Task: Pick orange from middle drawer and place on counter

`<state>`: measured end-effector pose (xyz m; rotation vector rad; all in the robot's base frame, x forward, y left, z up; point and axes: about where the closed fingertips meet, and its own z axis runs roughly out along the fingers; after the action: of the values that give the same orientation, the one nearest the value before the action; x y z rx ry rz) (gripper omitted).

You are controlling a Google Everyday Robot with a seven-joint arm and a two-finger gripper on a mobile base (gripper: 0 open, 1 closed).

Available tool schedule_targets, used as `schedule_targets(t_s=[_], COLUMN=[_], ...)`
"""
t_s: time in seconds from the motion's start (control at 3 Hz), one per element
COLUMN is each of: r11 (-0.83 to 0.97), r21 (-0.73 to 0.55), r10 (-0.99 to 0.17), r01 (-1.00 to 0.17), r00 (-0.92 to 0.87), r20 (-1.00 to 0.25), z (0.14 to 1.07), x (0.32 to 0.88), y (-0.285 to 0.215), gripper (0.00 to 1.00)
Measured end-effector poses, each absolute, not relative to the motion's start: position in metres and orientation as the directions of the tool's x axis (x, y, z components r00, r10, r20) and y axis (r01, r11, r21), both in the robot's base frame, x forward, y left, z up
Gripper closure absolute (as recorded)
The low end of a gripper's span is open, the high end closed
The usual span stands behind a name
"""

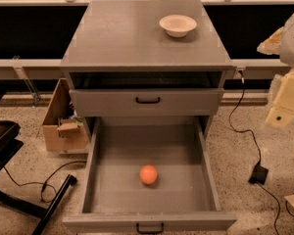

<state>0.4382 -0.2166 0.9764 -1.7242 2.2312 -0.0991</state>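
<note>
The orange (pixel 148 174) lies on the floor of the middle drawer (pixel 100 180), a little in front of its centre. The drawer is pulled far out, with its small black handle (pixel 149 227) at the bottom edge of the view. The counter (pixel 122 38) is the flat grey top of the cabinet. My gripper (pixel 283 106), cream-coloured, hangs at the far right edge of the view, beside the cabinet at about the height of the upper drawer front. It is well to the right of and above the orange, and it holds nothing that I can see.
A cream-white bowl (pixel 178 25) stands on the counter's back right. The other grey drawer front (pixel 148 100) with a black handle sits above the open drawer. A cardboard box (pixel 59 121) and a black stand (pixel 19 199) are on the left. Cables and a black adapter (pixel 258 173) lie on the floor at the right.
</note>
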Motion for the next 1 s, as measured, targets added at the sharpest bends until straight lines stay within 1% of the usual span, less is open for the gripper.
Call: schedule_targets(t_s=[0.33,0.67,1.0], r11=[0.270,0.296,0.337], r21=[-0.246,-0.244,-0.199], r10=[-0.953,-0.946,-0.923], r01=[-0.931,-0.923,-0.920], r00=[-0.221,-0.248,-0.281], r20=[-0.207,-0.210,-0.263], z=[0.976,0.956,0.897], x=[0.438,0.443,0.439], y=[-0.217,-0.201,-0.179], gripper=[0.00,0.00,0.00])
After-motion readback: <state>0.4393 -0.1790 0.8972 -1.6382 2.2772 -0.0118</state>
